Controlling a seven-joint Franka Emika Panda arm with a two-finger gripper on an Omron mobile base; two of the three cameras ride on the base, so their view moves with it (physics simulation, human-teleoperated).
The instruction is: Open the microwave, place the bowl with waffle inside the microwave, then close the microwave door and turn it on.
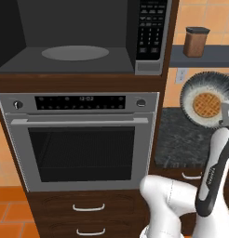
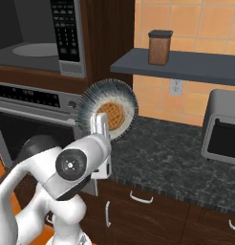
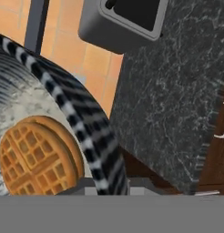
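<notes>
Here, the robot arm holds the bowl (image 1: 207,99) in the air, out to the right of the microwave (image 1: 84,37) and above the dark stone counter (image 2: 176,158). The gripper (image 2: 100,125) is clamped on the bowl's rim, and the bowl is tipped steeply on its side, so its pale inside faces the cameras. The waffle (image 1: 206,104) sits against the bowl's inside and has not slid out. The microwave stands open, its dark cavity and grey turntable (image 1: 75,52) bare; the microwave door itself cannot be seen. This looks like the carrying step, between pick-up and placement. Next, the arm would need to swing left and up, level the bowl, and set it on the turntable without striking the keypad panel (image 1: 152,29).
</notes>
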